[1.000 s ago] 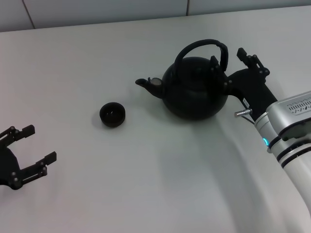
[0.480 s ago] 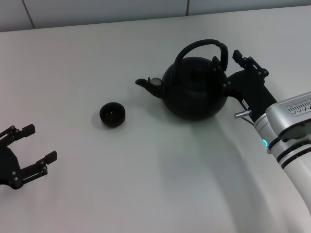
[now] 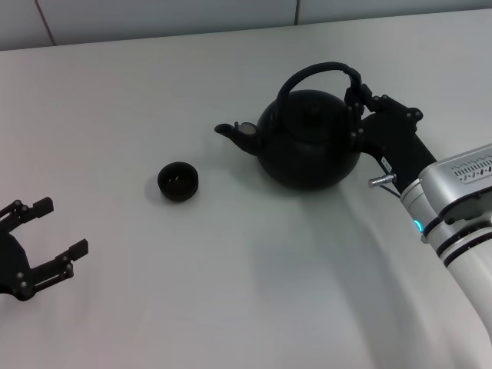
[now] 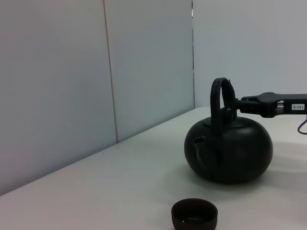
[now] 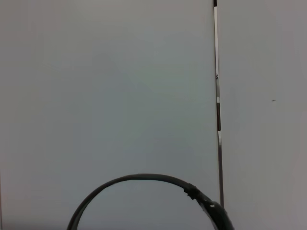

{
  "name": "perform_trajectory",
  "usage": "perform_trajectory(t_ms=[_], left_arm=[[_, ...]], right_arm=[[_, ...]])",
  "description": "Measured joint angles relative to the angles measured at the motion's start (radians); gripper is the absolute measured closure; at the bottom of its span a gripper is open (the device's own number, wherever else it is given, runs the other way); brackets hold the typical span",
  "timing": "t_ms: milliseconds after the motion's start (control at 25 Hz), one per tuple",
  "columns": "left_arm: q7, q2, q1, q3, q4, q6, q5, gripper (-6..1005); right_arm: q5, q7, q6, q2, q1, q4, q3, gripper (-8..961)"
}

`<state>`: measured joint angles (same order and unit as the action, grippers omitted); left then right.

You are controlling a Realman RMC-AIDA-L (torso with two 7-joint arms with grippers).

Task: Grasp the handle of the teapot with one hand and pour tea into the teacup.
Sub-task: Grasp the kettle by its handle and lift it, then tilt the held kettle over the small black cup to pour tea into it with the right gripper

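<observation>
Leftmost, the left pincer (image 3: 48, 238) is parked low over the white surface (image 3: 254, 277), its fingers spread wide and empty. Next, the small round black teacup (image 3: 178, 181) is seen, then the matte-black teapot (image 3: 307, 140), spout toward it. The right pincer (image 3: 360, 104) is closing around the wrapped side of the arched handle (image 3: 319, 72).

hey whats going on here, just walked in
The right gripper is at the wrapped side of the handle of the black teapot, which sits upright on the white table. Whether the fingers have clamped it cannot be told. The small black teacup stands apart from the pot, on its spout side, and no pouring is under way. The left gripper sits open and idle at the table's near left.
</observation>
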<state>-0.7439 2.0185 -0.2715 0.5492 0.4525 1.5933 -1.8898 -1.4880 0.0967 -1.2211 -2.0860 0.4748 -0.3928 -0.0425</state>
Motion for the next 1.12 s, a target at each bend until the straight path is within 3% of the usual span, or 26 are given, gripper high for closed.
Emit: perform_trajectory(t_ms=[120, 560, 1120], left_arm=[[0.000, 0.000, 0.000, 0.000, 0.000, 0.001, 0.000, 186], [0.000, 0.005, 0.004, 0.000, 0.000, 0.000, 0.000, 187], [-0.001, 0.013, 0.005, 0.000, 0.000, 0.001, 0.000, 187]], right_arm=[[0.000, 0.000, -0.001, 0.000, 0.000, 0.000, 0.000, 822], [-0.005, -0.028, -0.129, 0.009, 0.005, 0.005, -0.008, 821], [-0.049, -0.107, -0.140, 0.009, 0.037, 0.065, -0.011, 819]])
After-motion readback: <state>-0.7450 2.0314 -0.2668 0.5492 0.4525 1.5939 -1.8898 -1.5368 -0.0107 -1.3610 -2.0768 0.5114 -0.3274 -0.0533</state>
